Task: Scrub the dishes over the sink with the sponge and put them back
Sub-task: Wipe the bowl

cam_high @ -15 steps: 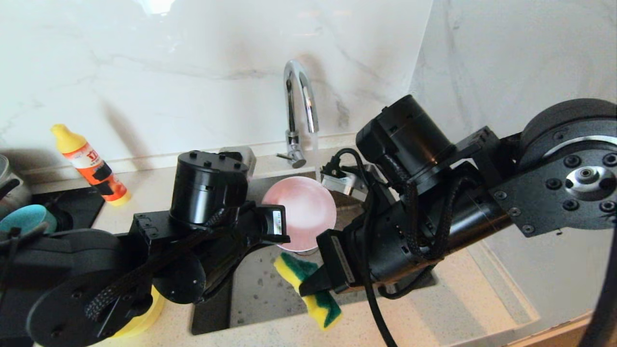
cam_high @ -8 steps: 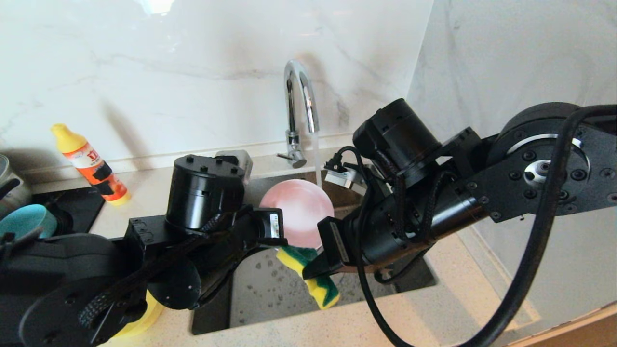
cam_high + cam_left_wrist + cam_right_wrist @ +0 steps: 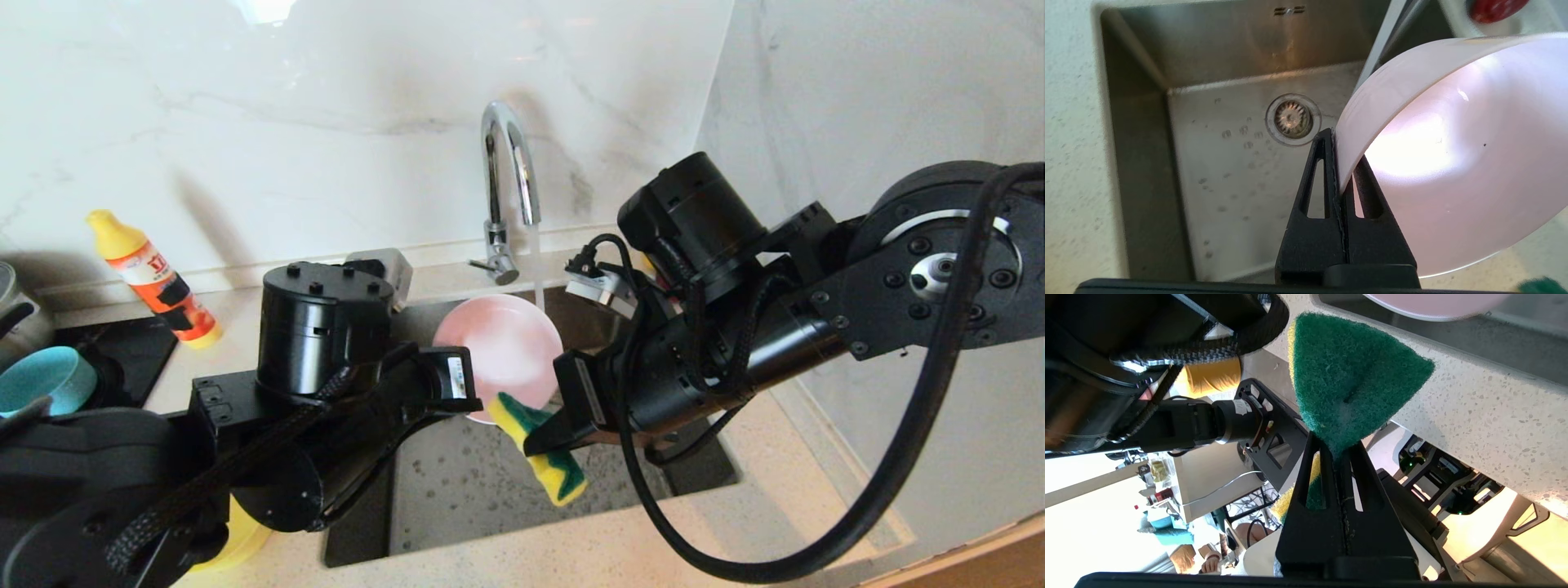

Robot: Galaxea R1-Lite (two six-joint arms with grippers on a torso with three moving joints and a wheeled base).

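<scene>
- Left pincer [image 3: 1340, 163] pinching the pink bowl [image 3: 498, 347] by its rim, tilted over the sink [image 3: 457, 490].
- Right pincer [image 3: 1337, 457] pinching the sponge [image 3: 539, 445], just below the bowl's edge.
- Faucet [image 3: 506, 188] running behind.

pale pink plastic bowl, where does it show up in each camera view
Head view: the pale pink round plastic bowl sits mid-frame over the steel sink, pinched at its rim by the left gripper.
Left wrist view: fills the right half.
Right wrist view: only a sliver at the top edge.
Shared landmark: the yellow and green sponge.
</scene>
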